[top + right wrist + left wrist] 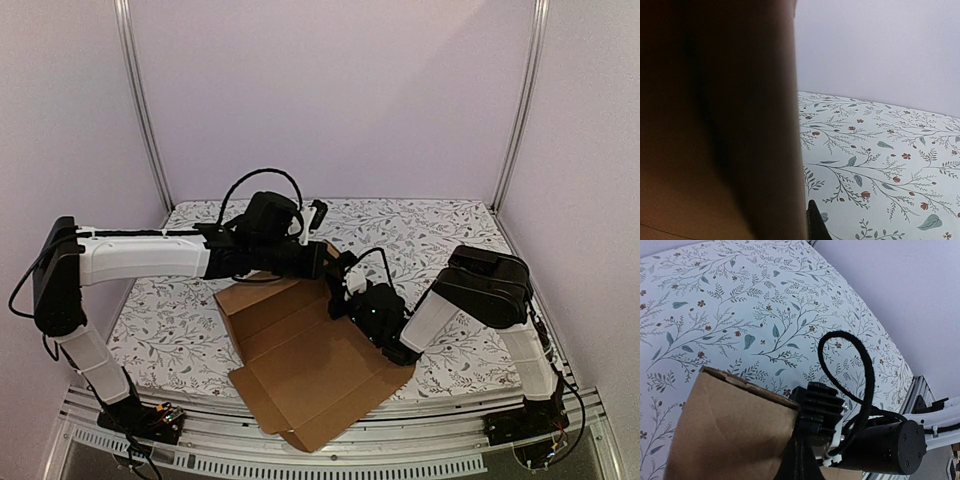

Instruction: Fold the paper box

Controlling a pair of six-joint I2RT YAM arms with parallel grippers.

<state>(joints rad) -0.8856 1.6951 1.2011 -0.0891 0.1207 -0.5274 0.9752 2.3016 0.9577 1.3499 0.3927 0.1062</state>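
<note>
Where the counter's near edge meets the slotted metal rail (330,462), a corner of the paper box (310,370), a plain brown corrugated cardboard sheet with flaps, juts out past the edge. Most of the sheet lies flat and open on the counter (170,330), which wears a white cloth printed with leafy sprigs. Farther in, the sheet's far panel is tilted up from the surface. At the right-hand end of that raised panel the two arms meet. The black right gripper (343,290), extended from the right side, is clenched on the cardboard. In its wrist view the brown board fills the left half, with one dark fingertip (813,220) showing just beside the board's edge. Just beyond, the left gripper (338,262) is closed tight at the panel's top corner; whether it pinches the board I cannot tell. Its wrist view shows the flap's upper edge close below. Behind everything stands a pale lilac wall (340,100).
</note>
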